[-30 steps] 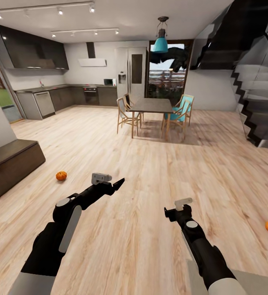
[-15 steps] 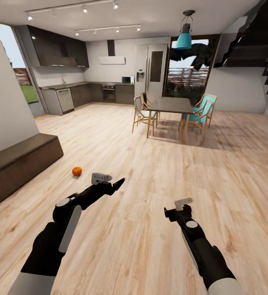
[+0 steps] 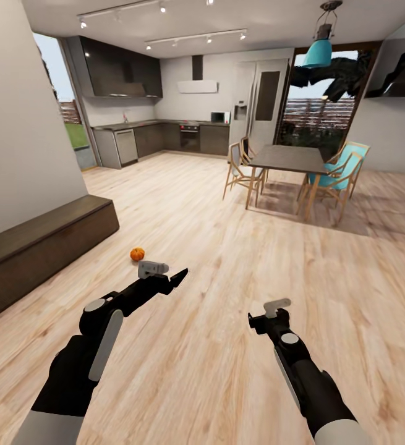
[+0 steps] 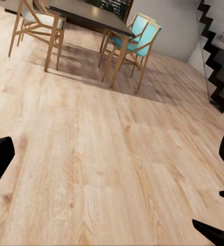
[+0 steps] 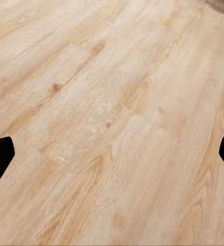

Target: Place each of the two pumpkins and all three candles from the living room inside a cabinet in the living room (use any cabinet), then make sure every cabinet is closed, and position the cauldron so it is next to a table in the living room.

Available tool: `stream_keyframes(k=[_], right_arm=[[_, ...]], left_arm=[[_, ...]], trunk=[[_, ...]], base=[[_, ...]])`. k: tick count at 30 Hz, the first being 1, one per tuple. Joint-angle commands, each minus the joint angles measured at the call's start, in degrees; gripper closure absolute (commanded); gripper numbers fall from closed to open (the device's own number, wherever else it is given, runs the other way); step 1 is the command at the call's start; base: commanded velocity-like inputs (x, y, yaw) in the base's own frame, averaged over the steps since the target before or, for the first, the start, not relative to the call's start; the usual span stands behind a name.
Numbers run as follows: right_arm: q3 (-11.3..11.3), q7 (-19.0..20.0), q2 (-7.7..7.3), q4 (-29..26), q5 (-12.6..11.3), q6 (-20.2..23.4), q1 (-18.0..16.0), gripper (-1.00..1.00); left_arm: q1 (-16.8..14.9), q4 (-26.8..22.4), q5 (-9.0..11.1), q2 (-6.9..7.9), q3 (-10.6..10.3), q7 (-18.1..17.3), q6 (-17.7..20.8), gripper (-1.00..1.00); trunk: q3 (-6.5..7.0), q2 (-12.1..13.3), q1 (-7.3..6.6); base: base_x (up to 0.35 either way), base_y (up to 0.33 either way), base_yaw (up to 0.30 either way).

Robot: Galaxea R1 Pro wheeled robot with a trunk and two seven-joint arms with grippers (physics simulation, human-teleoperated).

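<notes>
Pumpkin point(image 3: 137, 254) on floor point(image 3: 227, 259), cabinet point(image 3: 41, 247) left, dining table point(image 3: 287, 159) behind

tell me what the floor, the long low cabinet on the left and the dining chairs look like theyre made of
Floor: pale wood planks, matt, with visible grain and knots.
Cabinet: dark-brown wood or veneer, judging by its flat, even, low-sheen faces.
Dining chairs: slim light wooden frames; two have turquoise seats, probably fabric, though too small to tell.

1 small orange pumpkin point(image 3: 137, 254) sits upright on the wooden floor, near the end of the long, low dark-brown cabinet point(image 3: 35, 247).
</notes>
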Motion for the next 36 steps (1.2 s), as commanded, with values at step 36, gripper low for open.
stream_keyframes(k=[36], right_arm=[[1.2,0.0,0.00,3.3,0.1,-2.0,0.0,-1.00]], left_arm=[[0.1,0.3,-0.2,0.11,1.3,0.3,-0.2,-1.00]], trunk=[[-2.06,0.0,0.00]], base=[[0.224,0.000,0.240]])
